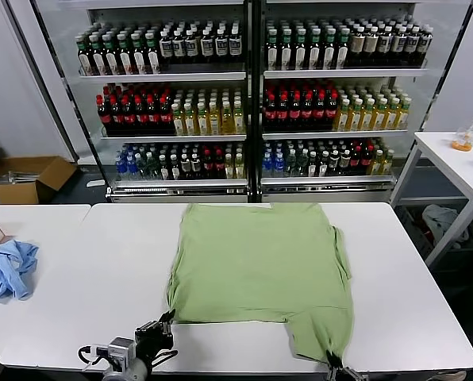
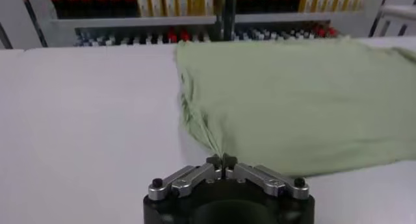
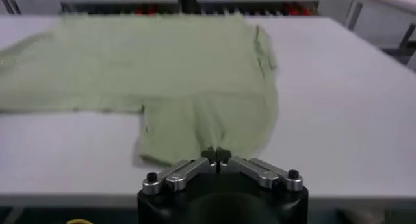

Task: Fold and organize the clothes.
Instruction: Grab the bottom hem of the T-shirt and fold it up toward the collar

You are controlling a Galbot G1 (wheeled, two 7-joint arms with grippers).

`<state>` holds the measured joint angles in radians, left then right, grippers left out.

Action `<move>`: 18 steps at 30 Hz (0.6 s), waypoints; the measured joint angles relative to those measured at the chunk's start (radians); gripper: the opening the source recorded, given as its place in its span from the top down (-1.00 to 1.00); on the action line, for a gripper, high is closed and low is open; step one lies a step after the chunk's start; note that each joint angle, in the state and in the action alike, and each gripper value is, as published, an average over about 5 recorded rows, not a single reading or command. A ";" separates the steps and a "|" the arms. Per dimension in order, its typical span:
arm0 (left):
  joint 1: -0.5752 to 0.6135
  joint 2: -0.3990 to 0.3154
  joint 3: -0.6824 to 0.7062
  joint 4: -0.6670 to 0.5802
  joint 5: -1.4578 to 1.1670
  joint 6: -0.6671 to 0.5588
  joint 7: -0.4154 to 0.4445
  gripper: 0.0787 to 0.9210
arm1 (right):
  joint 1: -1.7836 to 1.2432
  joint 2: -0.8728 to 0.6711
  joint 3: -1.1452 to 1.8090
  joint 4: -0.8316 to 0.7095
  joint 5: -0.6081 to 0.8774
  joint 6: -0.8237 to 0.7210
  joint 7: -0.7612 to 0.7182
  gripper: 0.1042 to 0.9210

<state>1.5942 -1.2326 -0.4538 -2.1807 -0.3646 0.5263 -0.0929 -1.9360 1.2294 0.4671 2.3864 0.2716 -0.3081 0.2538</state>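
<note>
Left gripper: I see my fingertips pinched together on the near left corner of the polo shirt, with the cloth gathered into a small peak between them. In the head view this gripper sits at the table's near edge.
Right gripper: clamped on the hem of the sleeve flap that sticks out toward me at the shirt's near right. In the head view it is almost at the frame's lower edge.
Polo shirt: light green, lying flat with no print showing on the white table, roughly centred, with its far edge close to the table's far side.
Blue garment: crumpled on the neighbouring table at my left, well apart from the shirt.
Background: drink shelves full of bottles stand behind the table.
</note>
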 measured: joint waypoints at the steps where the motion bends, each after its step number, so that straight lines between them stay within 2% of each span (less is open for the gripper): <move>1: 0.005 0.001 -0.006 -0.011 -0.009 -0.001 0.000 0.99 | -0.001 -0.005 0.012 0.008 0.004 0.010 -0.004 1.00; 10: 0.021 0.015 -0.063 -0.087 -0.083 -0.008 -0.001 0.99 | 0.027 -0.058 0.102 0.035 0.054 0.064 -0.022 1.00; 18: 0.001 0.046 -0.096 -0.096 -0.136 -0.012 0.001 0.99 | 0.140 -0.121 0.112 -0.020 0.090 0.072 -0.028 1.00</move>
<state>1.5950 -1.1871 -0.5502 -2.2762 -0.5006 0.5141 -0.0916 -1.7959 1.1082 0.5792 2.3667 0.3620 -0.2362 0.2257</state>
